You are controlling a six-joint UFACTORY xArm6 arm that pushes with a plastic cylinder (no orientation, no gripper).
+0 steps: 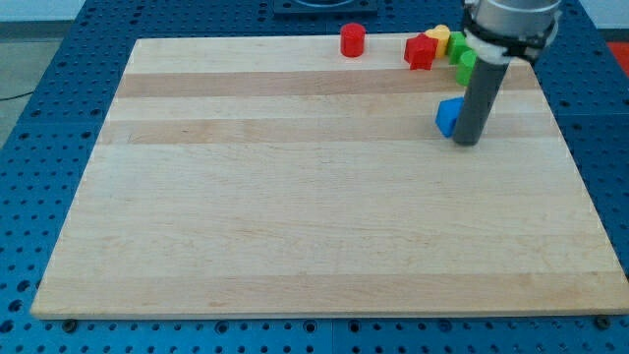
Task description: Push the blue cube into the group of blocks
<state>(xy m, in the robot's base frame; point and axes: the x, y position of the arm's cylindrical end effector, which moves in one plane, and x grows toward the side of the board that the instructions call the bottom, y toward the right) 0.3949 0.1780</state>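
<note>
The blue cube [448, 115] lies near the view's top right on the wooden board [295, 216]. My tip [468, 141] stands right against the cube's right side, touching or nearly touching it, and the rod hides part of the cube. Above the cube, at the board's top edge, is a group of blocks: a red block [420, 51], a yellow block [438, 38] and a green block [462, 59], partly hidden by the rod. A red cylinder [353, 40] stands apart, to the group's left.
The board lies on a blue perforated table [39, 118]. The board's top edge runs just behind the group of blocks, and its right edge is close to the rod's right.
</note>
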